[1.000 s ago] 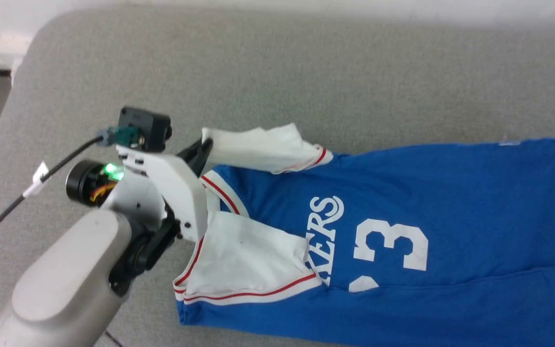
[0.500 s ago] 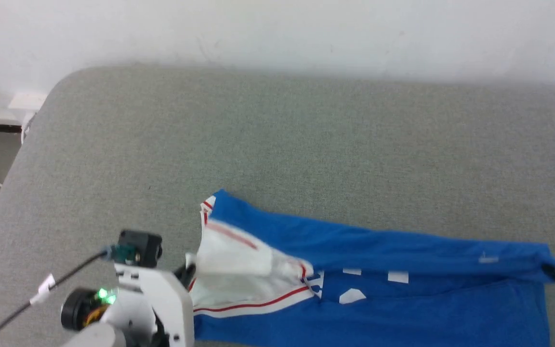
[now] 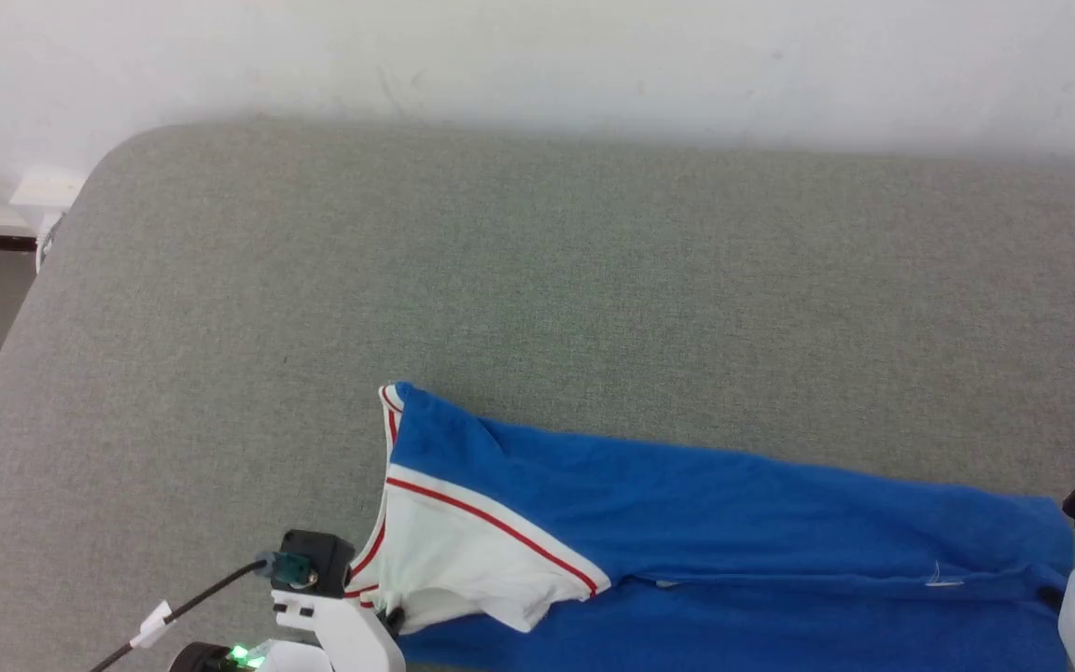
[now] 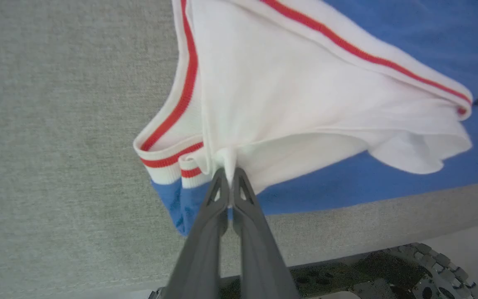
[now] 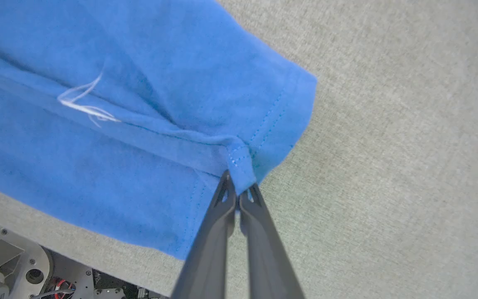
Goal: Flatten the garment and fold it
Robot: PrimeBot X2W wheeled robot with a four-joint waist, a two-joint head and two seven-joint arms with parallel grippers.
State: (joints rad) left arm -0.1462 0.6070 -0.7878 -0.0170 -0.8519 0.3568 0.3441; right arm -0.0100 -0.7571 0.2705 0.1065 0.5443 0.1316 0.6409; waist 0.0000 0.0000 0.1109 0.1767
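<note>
Grey tabletop [image 3: 537, 261] carries the garment [image 3: 733, 504], left gripper [image 4: 230, 174] and right gripper [image 5: 239, 189] each clamped on it (wall [image 3: 537, 56] beyond).

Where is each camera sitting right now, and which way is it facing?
Left wrist: on the left arm, looking along the left gripper, shut on white fabric of the garment, over the grey surface.
Right wrist: on the right arm, looking along the right gripper, shut on the blue hem corner.
Head: on the head, facing forward and down at garment, surface and wall; pale wrist parts at both bottom corners.
Shared: head and right wrist both show a loose white thread near the hem.
</note>
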